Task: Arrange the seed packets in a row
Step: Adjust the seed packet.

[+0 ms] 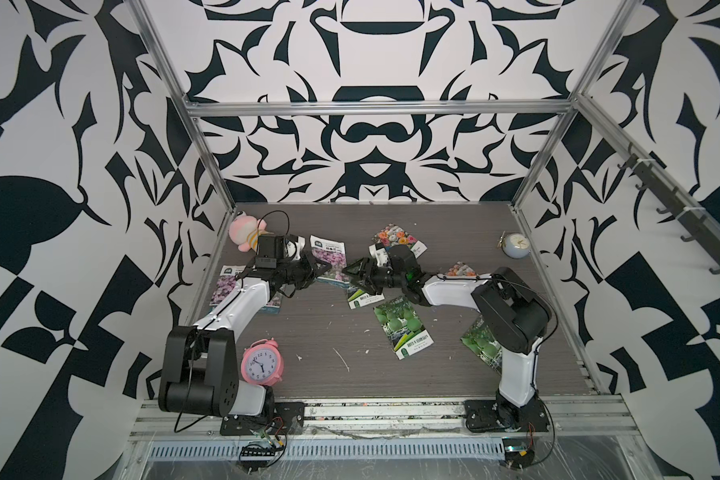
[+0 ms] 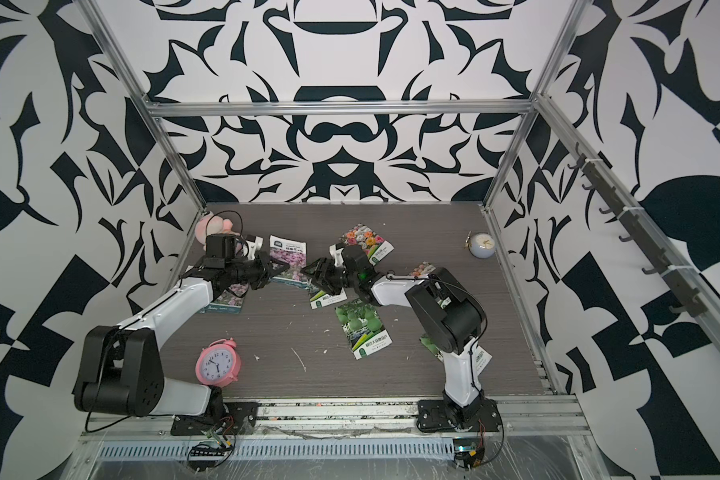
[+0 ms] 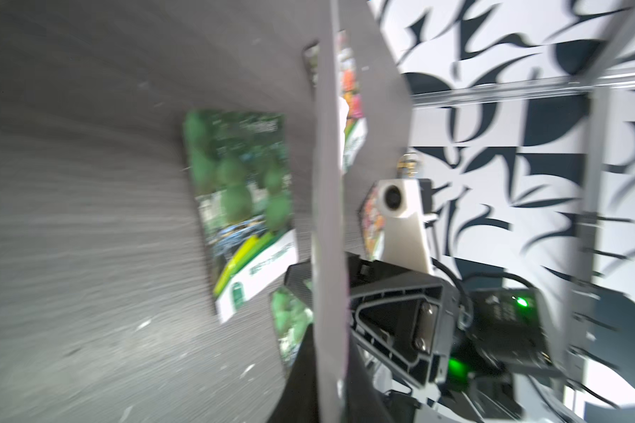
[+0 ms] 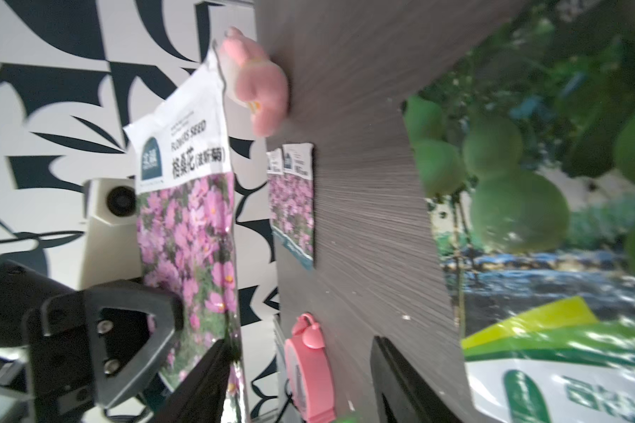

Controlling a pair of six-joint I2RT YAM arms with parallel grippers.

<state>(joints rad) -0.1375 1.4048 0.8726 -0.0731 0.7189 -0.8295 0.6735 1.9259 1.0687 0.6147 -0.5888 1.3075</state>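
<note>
**A:** What is being shown nearest the camera, on the near side of the grippers?

**B:** A pink alarm clock (image 1: pixel 262 365) is being carried by the desk (image 1: pixel 329 382), well to the near side of the left gripper (image 1: pixel 317 272). On the near side of the right gripper (image 1: pixel 347 272), a gourd packet (image 1: pixel 402 328) is lying flat. A second gourd packet (image 1: pixel 481 343) is being partly hidden by the right arm. A third gourd packet (image 1: pixel 366 300) is lying directly under the right gripper.

**A:** And what is being held?

**B:** A purple-flower packet (image 1: pixel 329 259) is being clenched at its edge by the left gripper. It is being kept off the desk, between the two grippers. The right gripper's jaws are being held apart, released, with one finger (image 4: pixel 206 377) just beside the packet's edge.

**A:** What is being seen farther off?

**B:** A second purple-flower packet (image 1: pixel 224 286) and a third purple-flower packet (image 1: pixel 272 306) are being partly covered by the left arm, behind its gripper. One mixed-bloom packet (image 1: pixel 393 237) is lying beyond the right gripper, and another mixed-bloom packet (image 1: pixel 460 269) beside its forearm. A plush toy (image 1: pixel 246 232) is sitting beyond the left gripper, and a small white clock (image 1: pixel 516 245) well beyond the right gripper.
</note>
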